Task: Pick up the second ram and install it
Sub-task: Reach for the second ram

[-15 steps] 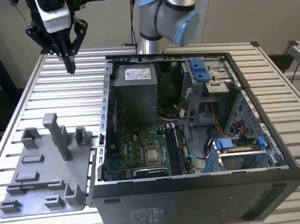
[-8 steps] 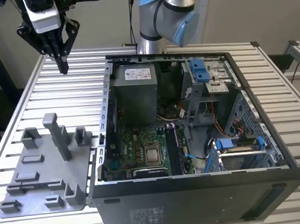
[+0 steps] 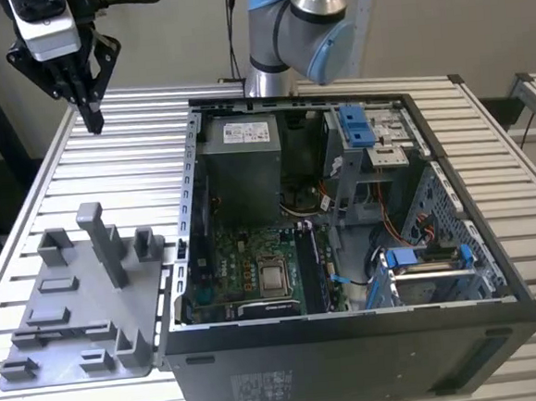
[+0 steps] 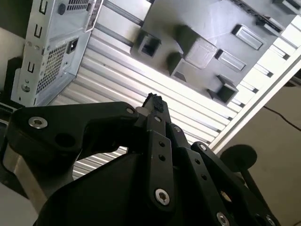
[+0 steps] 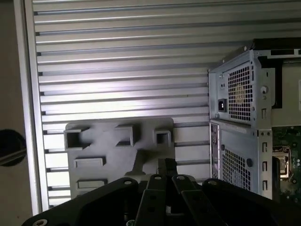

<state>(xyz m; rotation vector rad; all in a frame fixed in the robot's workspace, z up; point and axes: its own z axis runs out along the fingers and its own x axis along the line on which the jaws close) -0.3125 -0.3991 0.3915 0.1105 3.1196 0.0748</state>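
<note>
1. Exterior view: the hand (image 3: 93, 123) is hanging closed and empty over the ribbed metal desk (image 3: 124, 142), well apart from the grey tray (image 3: 73, 318). The second ram (image 3: 314, 269) is, I judge, sitting in the long holder of the grey tray.
2. Second wrist view: the fingers (image 4: 155, 120) are meeting, gripping nothing.
3. First wrist view: the tray (image 5: 94, 150) is lying flat near the case (image 5: 240, 94).

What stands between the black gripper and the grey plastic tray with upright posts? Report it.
Nothing visible does. The black gripper hangs in open air over the slatted aluminium table, apart from the grey plastic tray. Between them there is bare table, and the tray's own upright posts rise from its base.
</note>
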